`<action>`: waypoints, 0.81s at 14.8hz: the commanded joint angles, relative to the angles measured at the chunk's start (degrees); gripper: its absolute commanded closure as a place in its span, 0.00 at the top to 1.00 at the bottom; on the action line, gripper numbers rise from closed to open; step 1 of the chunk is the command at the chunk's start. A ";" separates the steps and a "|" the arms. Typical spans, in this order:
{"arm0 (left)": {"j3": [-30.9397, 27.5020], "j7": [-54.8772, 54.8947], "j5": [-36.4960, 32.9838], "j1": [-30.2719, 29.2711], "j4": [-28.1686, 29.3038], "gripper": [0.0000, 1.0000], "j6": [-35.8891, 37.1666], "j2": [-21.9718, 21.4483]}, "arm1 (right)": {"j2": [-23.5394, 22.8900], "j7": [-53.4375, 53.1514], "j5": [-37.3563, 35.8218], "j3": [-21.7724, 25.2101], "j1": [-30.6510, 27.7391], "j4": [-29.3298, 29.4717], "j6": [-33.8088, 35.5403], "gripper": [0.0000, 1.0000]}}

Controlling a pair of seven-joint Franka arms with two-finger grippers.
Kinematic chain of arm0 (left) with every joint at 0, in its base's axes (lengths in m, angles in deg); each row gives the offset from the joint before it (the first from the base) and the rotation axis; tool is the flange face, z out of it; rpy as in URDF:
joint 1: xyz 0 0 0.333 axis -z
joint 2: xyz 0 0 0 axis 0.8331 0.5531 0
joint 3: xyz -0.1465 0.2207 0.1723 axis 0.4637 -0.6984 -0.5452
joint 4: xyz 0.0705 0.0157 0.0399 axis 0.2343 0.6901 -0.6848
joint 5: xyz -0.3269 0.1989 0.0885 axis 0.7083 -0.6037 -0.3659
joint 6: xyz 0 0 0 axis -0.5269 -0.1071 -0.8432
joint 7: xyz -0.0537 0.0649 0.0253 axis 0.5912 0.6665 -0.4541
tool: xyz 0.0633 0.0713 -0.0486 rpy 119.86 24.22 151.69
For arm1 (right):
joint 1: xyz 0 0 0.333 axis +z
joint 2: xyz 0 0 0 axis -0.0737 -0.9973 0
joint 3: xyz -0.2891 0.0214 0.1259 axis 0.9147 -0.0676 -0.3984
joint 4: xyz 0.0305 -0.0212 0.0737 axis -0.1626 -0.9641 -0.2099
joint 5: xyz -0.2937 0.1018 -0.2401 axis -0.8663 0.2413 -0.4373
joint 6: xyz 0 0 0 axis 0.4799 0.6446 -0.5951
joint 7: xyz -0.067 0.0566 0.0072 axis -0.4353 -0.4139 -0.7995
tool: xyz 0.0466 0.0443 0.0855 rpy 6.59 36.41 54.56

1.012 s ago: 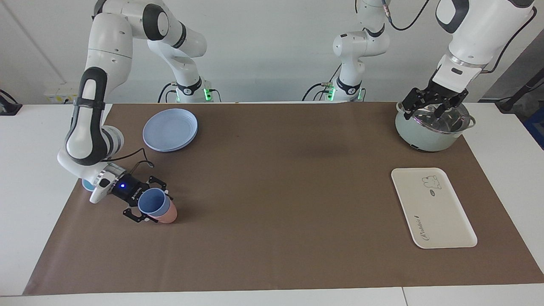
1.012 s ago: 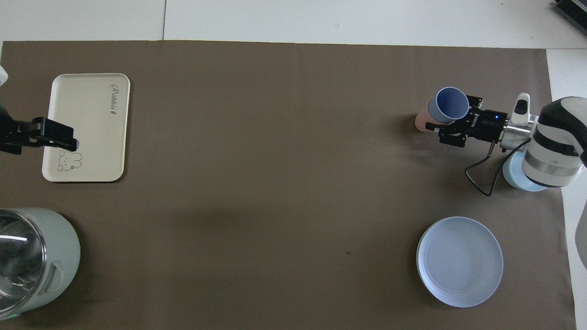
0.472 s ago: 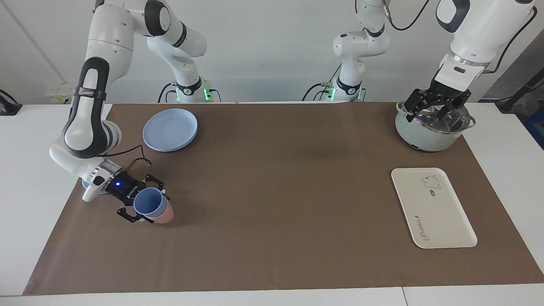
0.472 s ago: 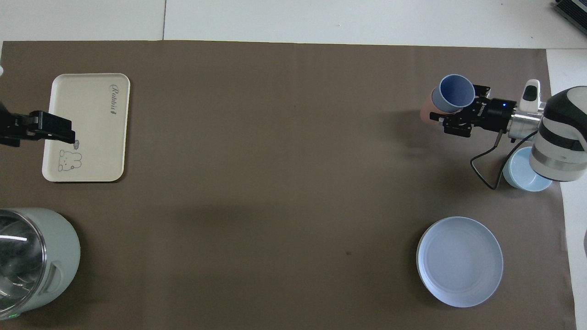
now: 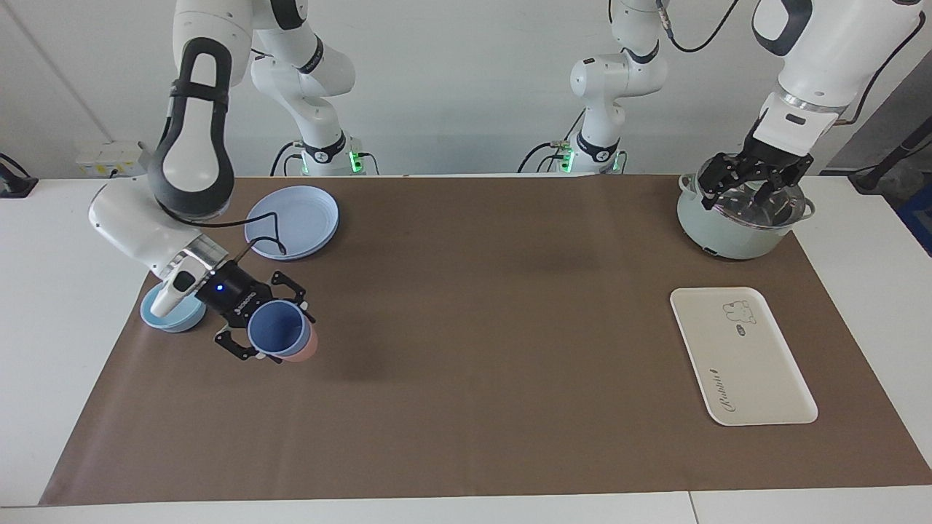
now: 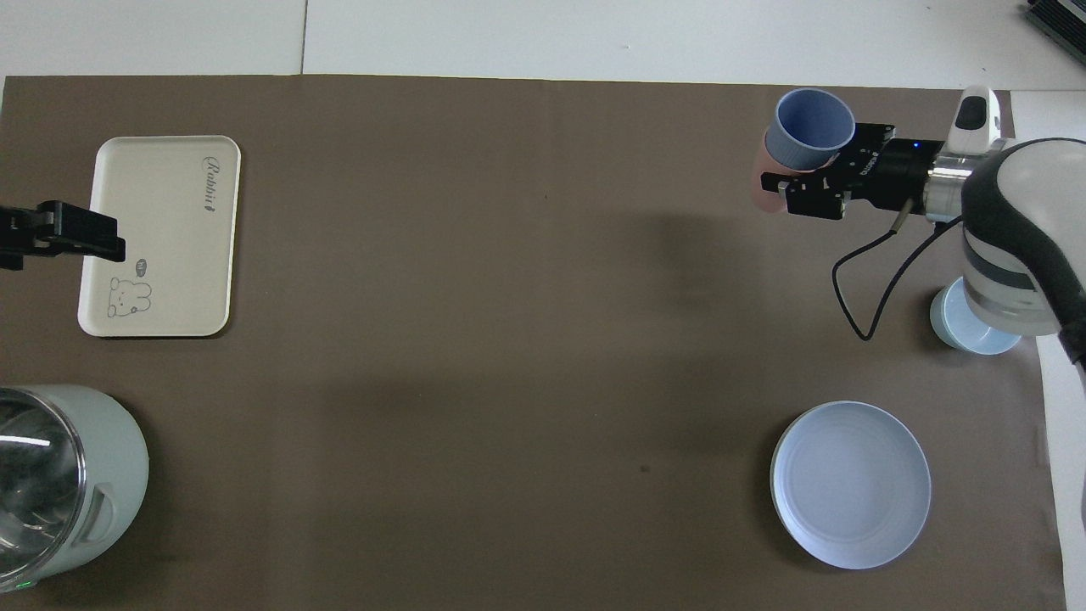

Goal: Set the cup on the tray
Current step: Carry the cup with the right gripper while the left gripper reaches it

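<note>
Far left of the facing frame: shallow light-blue bowl on a brown mat covering the white surface. Up and to its right in the frame, round blue plate, lying flat near the robots' edge.

Just right of the bowl: right claw, reaching in low from the upper left of the frame. Clamps the small periwinkle-blue plastic cup between its fingers. Holds it tilted, dark-blue mouth toward the facing camera, with a salmon-pink cup stacked under it, both lifted clear of the mat.

Centre of the frame: bare mat only.

Lower right of the frame: flat cream-white rectangular tray with a bear drawing and cursive lettering, well apart from the held cups.

Upper right of the frame: pale-green pot with a glass lid. Above the lid, left claw, fingers spread apart, gripping nothing, waiting.
</note>
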 commanded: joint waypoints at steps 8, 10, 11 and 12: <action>0.80 -0.35 20.52 5.39 -0.82 0.98 -12.09 9.36 | 0.28 -39.42 -38.59 0.00 19.48 3.52 0.03 0.00; 0.80 -6.65 22.39 9.87 -0.74 0.98 -17.80 12.10 | 0.11 -39.25 -40.26 0.09 21.76 3.52 0.82 0.00; 0.88 -9.64 22.91 11.02 -0.65 0.97 -21.66 13.41 | 0.19 -39.25 -44.01 0.09 22.99 3.52 2.31 0.00; 0.89 -11.85 24.83 12.42 -0.39 0.95 -24.13 13.86 | 0.37 -39.51 -47.00 0.00 24.05 3.78 3.54 0.00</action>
